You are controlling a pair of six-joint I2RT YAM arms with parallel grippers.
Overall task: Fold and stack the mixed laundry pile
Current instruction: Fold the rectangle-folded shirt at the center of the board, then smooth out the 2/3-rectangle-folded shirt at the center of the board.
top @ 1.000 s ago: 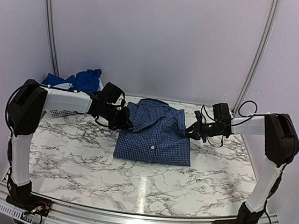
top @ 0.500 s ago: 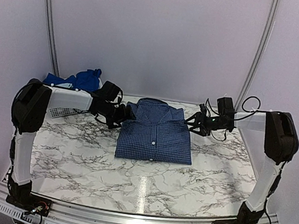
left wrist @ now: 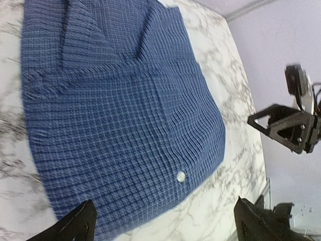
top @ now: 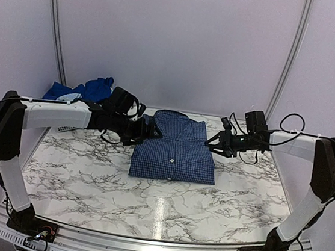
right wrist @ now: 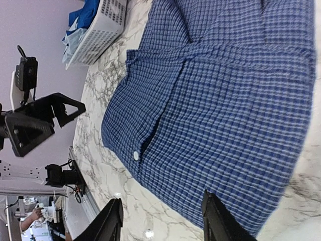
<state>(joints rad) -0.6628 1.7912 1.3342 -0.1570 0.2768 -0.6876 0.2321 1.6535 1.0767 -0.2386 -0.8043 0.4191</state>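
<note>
The navy small-check shirt (top: 174,147) lies folded flat on the marble table (top: 89,177), collar toward the back, two white buttons (left wrist: 181,176) showing. My left gripper (top: 147,130) hovers at the shirt's left edge, open, with nothing between its fingers (left wrist: 80,223). At the shirt's right edge my right gripper (top: 215,140) is half open, its fingers (right wrist: 214,218) just above the cloth (right wrist: 225,90). The rest of the laundry pile, royal blue clothes (top: 96,88) and a pale blue piece (right wrist: 75,37), sits in the basket at the back left.
The white slatted basket (right wrist: 108,20) stands at the table's back left corner, partly behind my left arm (top: 54,112). Metal frame posts (top: 56,28) rise at both back corners. A rail (top: 142,244) runs along the near edge.
Both grippers went from shut on the shirt's side edges to open, the right only halfway, and rose. The lifted cloth dropped and the shirt now lies flat.
</note>
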